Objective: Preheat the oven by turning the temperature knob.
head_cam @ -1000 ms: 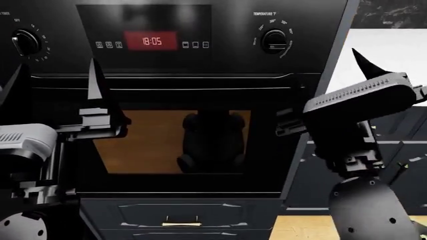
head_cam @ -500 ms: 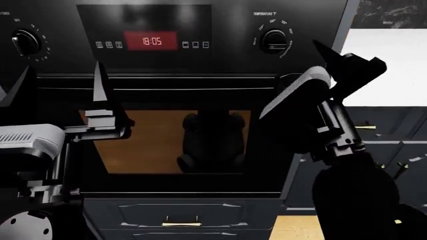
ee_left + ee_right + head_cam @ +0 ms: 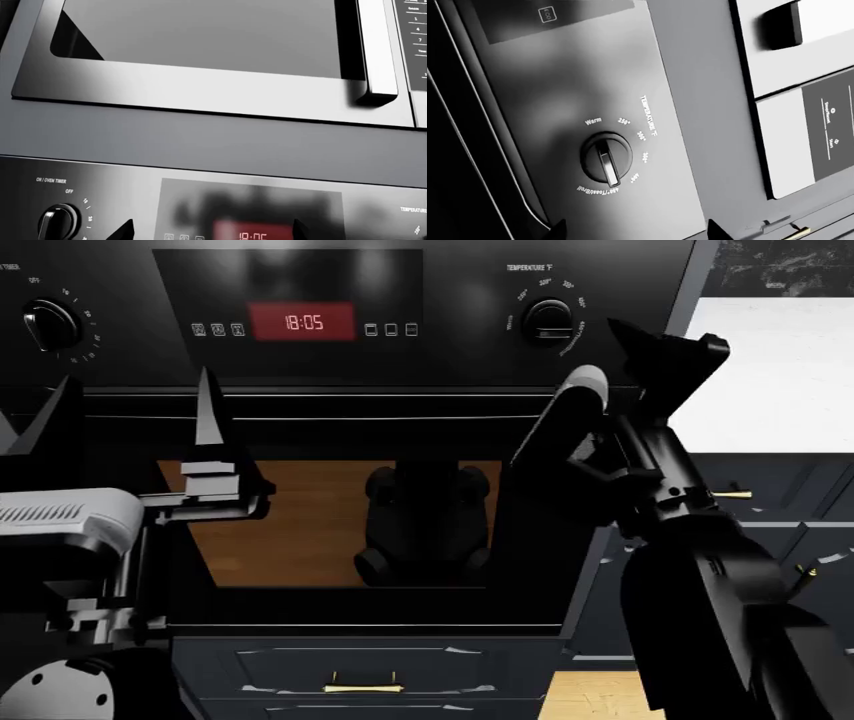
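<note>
The black oven (image 3: 347, 520) fills the head view, with a red clock display (image 3: 303, 321), a bar handle (image 3: 334, 418), a timer knob (image 3: 51, 323) and the temperature knob (image 3: 549, 320). My right gripper (image 3: 667, 340) is open and empty. It is just right of and slightly below the temperature knob, not touching it. In the right wrist view the knob (image 3: 607, 159) sits ahead of the open gripper (image 3: 637, 231), its pointer near the Toast/Broil mark. My left gripper (image 3: 134, 410) is open and empty in front of the oven door's left side; in the left wrist view it (image 3: 212, 232) faces the display (image 3: 253, 234).
A drawer with a brass handle (image 3: 363, 677) lies below the oven. Dark navy cabinets (image 3: 787, 510) and a white surface (image 3: 774, 370) stand to the right. A steel-fronted appliance with a bar handle (image 3: 377, 50) sits above the oven panel.
My right arm has swung left and up, bringing its gripper from the oven's right edge to just beside the temperature knob. My left gripper has barely moved.
</note>
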### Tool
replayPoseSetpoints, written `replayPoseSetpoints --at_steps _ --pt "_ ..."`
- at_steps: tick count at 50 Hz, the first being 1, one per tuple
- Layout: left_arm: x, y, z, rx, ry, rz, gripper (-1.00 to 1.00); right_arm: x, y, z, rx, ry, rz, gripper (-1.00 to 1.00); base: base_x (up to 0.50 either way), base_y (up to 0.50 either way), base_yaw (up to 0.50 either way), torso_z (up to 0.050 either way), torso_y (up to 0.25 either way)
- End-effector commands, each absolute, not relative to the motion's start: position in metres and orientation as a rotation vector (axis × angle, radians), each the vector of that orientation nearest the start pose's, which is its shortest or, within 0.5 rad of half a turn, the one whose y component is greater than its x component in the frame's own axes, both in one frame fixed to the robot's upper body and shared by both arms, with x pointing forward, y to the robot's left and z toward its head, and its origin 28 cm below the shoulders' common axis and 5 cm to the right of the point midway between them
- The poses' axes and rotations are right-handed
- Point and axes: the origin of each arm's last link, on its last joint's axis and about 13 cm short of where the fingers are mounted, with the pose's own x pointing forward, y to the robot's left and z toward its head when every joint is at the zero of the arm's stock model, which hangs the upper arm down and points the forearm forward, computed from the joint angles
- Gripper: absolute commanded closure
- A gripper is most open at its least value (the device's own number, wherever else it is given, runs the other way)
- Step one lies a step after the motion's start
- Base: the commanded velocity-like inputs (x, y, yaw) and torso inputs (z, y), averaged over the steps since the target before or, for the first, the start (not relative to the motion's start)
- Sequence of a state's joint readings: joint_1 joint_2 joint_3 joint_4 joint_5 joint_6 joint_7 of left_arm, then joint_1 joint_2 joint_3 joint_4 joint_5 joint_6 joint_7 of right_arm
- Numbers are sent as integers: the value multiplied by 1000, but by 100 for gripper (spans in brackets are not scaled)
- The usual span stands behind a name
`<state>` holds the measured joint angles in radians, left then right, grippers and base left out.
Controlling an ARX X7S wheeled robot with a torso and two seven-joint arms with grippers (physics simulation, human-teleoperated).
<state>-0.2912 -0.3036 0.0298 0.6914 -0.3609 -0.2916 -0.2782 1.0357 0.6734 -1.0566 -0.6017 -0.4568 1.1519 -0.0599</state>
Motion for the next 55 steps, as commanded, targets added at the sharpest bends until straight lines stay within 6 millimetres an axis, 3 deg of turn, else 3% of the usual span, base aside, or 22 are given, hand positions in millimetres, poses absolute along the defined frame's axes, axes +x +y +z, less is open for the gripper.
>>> replayPoseSetpoints --at_steps 1,18,55 --pt "221 229 198 -78 -635 8 -100 277 -122 261 -1372 -287 -67 -100 0 0 0 0 0" --pt "218 229 199 -82 -640 10 -100 291 -112 279 -1498 -280 -94 -100 0 0 0 0 0" --pt "218 231 201 -88 -641 13 -100 322 -112 275 -1479 -262 -129 -100 0 0 0 0 0"
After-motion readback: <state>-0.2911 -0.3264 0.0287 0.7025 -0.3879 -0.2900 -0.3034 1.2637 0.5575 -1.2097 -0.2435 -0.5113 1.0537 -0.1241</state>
